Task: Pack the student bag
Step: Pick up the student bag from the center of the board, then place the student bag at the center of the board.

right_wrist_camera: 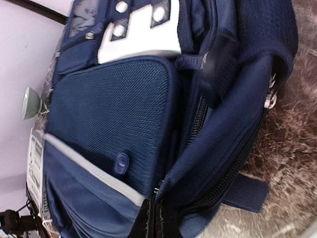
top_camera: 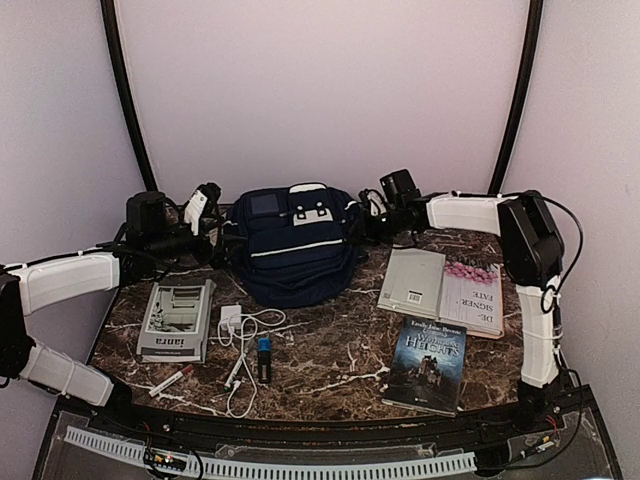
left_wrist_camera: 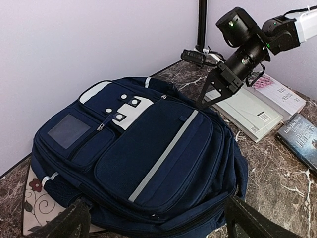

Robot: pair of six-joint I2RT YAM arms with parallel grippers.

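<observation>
The navy student bag (top_camera: 295, 250) lies face up at the back middle of the table, white patch toward the wall; it also fills the left wrist view (left_wrist_camera: 148, 153) and the right wrist view (right_wrist_camera: 114, 114). My left gripper (top_camera: 213, 235) is at the bag's left side, its jaws wide open, holding nothing. My right gripper (top_camera: 368, 226) is at the bag's right side. Its fingertips (right_wrist_camera: 159, 220) are pressed together on the zipper pull (right_wrist_camera: 158, 191) of a partly open side seam.
Left of the bag a grey book (top_camera: 178, 320), a white charger with cable (top_camera: 235, 322), a blue stick (top_camera: 264, 358) and a pen (top_camera: 170, 381). To the right a pale book (top_camera: 412, 283), a pink book (top_camera: 475, 295) and a dark book (top_camera: 427, 363). A floral item (left_wrist_camera: 37, 203) lies under the bag.
</observation>
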